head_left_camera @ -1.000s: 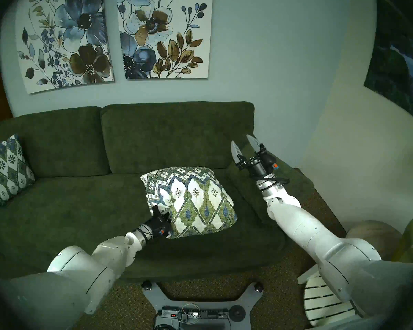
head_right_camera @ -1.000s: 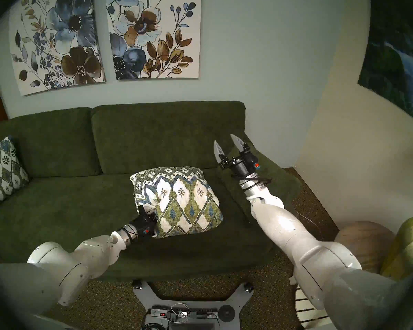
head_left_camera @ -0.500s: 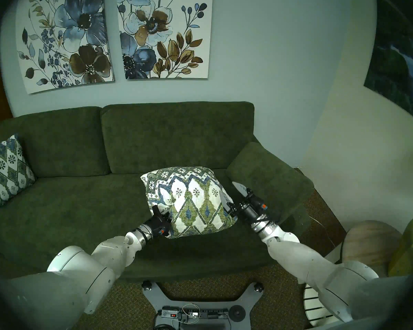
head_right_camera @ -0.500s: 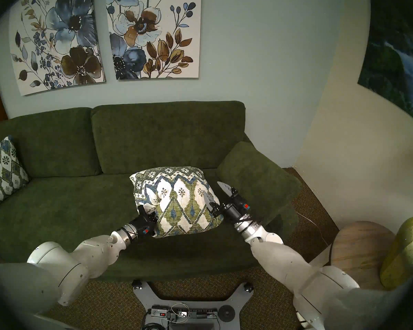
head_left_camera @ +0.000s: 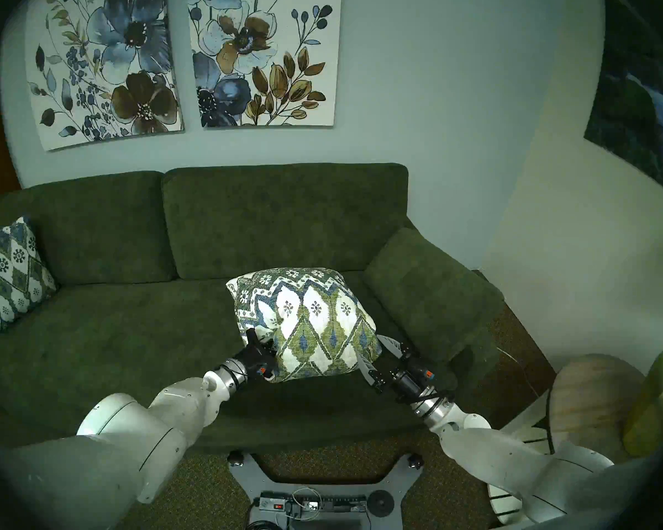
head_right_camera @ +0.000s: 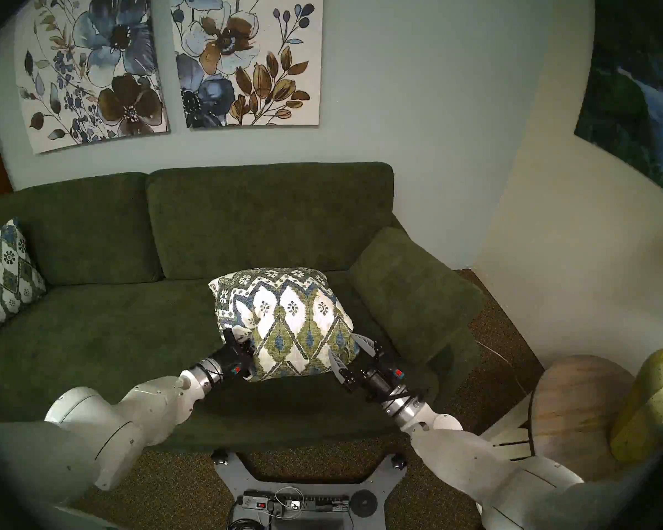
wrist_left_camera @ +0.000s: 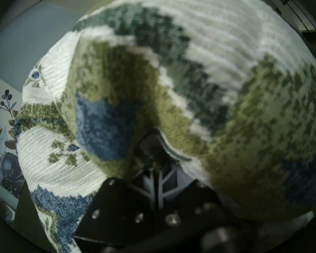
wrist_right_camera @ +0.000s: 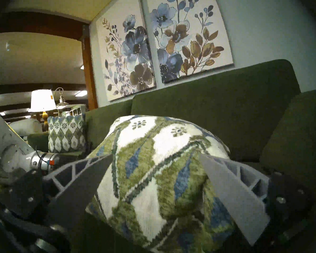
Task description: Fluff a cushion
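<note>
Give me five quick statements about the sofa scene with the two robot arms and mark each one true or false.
1. The left end effector is shut on the cushion. True.
2. The right end effector is shut on the cushion. False: its jaws are open, straddling the cushion's corner.
3. A second patterned pillow sits at the sofa's left end. True.
4. The cushion lies on the floor. False: it is over the sofa seat.
5. Two floral paintings hang above the sofa. True.
</note>
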{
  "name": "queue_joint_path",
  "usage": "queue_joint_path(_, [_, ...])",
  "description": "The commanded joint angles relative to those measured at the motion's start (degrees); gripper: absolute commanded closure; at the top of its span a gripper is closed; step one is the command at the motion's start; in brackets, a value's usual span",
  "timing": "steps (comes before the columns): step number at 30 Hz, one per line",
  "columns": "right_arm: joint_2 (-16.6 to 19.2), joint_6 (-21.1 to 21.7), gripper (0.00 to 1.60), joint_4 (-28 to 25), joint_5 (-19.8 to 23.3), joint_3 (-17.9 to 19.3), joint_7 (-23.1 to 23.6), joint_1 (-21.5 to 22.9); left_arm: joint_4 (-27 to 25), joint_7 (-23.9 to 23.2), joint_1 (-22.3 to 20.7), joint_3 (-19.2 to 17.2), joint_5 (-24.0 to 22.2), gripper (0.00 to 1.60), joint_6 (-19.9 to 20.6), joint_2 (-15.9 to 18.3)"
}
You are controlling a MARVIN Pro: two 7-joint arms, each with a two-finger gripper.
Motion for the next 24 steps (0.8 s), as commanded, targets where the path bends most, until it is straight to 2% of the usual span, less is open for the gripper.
queue_joint_path(1, [2.36, 0.42, 0.00, 0.99, 0.90, 0.52, 2.98, 0.65, 0.01, -0.48, -0.56, -0.05, -0.14, 1.60, -0.23, -1.29])
queue_joint_path(14, [-4.61, 4.81, 0.00, 9.80, -0.72, -2.66, 0.88, 6.16, 0.04, 0.34, 0.46, -0.04, -0.12, 1.60, -0.86, -0.34])
queue_joint_path(24, [-5.28, 8.41, 0.00, 14.92, -1.10, -2.66, -0.30, 11.59, 0.31, 1.03, 1.60, -0.14, -0.15, 1.60, -2.26, 1.61])
